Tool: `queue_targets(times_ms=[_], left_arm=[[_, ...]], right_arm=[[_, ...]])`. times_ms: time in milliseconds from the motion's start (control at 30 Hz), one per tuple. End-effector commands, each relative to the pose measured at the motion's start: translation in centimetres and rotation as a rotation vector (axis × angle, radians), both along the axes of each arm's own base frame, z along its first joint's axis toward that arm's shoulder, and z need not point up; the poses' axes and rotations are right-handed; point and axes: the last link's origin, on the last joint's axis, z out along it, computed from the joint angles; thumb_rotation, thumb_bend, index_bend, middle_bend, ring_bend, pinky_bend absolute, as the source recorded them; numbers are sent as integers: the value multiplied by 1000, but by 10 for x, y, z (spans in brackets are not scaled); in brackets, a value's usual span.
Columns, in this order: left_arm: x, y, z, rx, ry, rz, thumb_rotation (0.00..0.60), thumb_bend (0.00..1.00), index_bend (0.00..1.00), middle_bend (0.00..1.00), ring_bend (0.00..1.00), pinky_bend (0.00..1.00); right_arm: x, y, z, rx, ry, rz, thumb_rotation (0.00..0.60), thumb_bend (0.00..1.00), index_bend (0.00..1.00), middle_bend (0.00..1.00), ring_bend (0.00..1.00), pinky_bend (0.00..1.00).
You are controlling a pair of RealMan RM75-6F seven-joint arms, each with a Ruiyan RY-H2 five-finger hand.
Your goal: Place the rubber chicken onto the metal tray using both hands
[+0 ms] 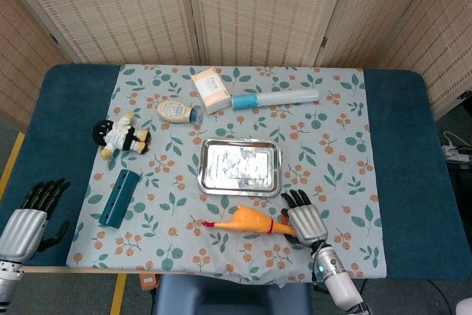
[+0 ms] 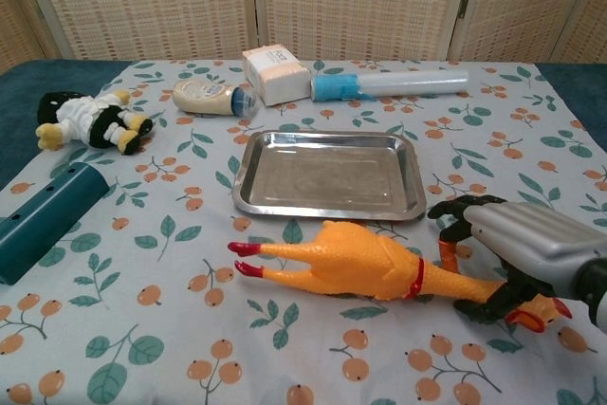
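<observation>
Your right hand (image 2: pixel 512 255) sits over the chicken's (image 2: pixel 365 261) neck and head, fingers curled around it and touching; whether the grip is firm, you cannot tell. The chicken lies on the cloth, its body stretching away from that hand toward your left, red feet furthest out. Your left hand (image 1: pixel 28 215) is well apart at the table's near left corner, fingers apart, holding nothing. Just beyond your right hand lies the tray (image 2: pixel 332 206), bare. Further off, a teal tube (image 1: pixel 119 198), doll (image 1: pixel 120 136), bottle (image 1: pixel 178 111) and box (image 1: pixel 210 91).
</observation>
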Motion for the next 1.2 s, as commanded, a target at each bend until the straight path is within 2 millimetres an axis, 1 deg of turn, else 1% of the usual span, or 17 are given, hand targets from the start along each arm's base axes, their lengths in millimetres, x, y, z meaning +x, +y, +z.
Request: queue_targets(times_ms=[33, 67, 133, 167, 200, 267, 400, 500, 567, 833, 1000, 1067, 1200], left_arm=[[-1, 0, 1, 1, 0, 4, 600, 455, 0, 0, 0, 43], [-1, 0, 1, 0, 1, 4, 600, 455, 0, 0, 0, 43], [-1, -1, 0, -4, 1, 5, 600, 455, 0, 0, 0, 45], [-1, 0, -1, -7, 3, 4, 600, 455, 0, 0, 0, 45], [-1, 0, -1, -9, 2, 1, 600, 455, 0, 0, 0, 46], [1, 2, -3, -16, 5, -4, 600, 455, 0, 0, 0, 47], [6, 3, -9, -32, -5, -47, 600, 455, 0, 0, 0, 70], [12, 2, -17, -70, -37, -93, 600, 455, 0, 2, 5, 109], [18, 5, -25, -95, -65, -125, 600, 455, 0, 8, 13, 119], [48, 35, -52, -235, -183, -199, 600, 439, 0, 11, 15, 142], [74, 48, -76, -339, -260, -174, 600, 412, 0, 0, 0, 145], [79, 52, -83, -379, -294, -144, 600, 399, 0, 0, 0, 139], [96, 63, -99, -470, -390, -86, 600, 370, 0, 0, 0, 122]], right_arm=[[6, -1, 5, -53, -11, 21, 600, 287, 748, 263, 166, 224], [7, -1, 7, -67, -19, 27, 600, 288, 776, 305, 232, 299], [11, 0, 11, -82, -46, 36, 600, 288, 807, 357, 320, 407], [14, -1, 15, -97, -62, 49, 600, 288, 826, 392, 388, 490], [16, -1, 17, -102, -76, 57, 600, 287, 836, 416, 439, 551], [20, -3, 23, -113, -114, 75, 600, 288, 846, 448, 495, 612], [27, -7, 34, -130, -169, 103, 600, 288, 865, 492, 558, 688], [30, -14, 42, -132, -191, 112, 600, 288, 888, 516, 593, 720], [31, -19, 48, -135, -197, 115, 600, 288, 898, 524, 600, 727], [28, -36, 59, -112, -280, 80, 600, 288, 904, 530, 600, 727], [29, -53, 59, -108, -378, 47, 600, 288, 906, 532, 600, 727], [30, -58, 58, -107, -395, 42, 600, 288, 906, 533, 600, 727], [32, -71, 54, -111, -407, 41, 600, 288, 907, 534, 600, 727]])
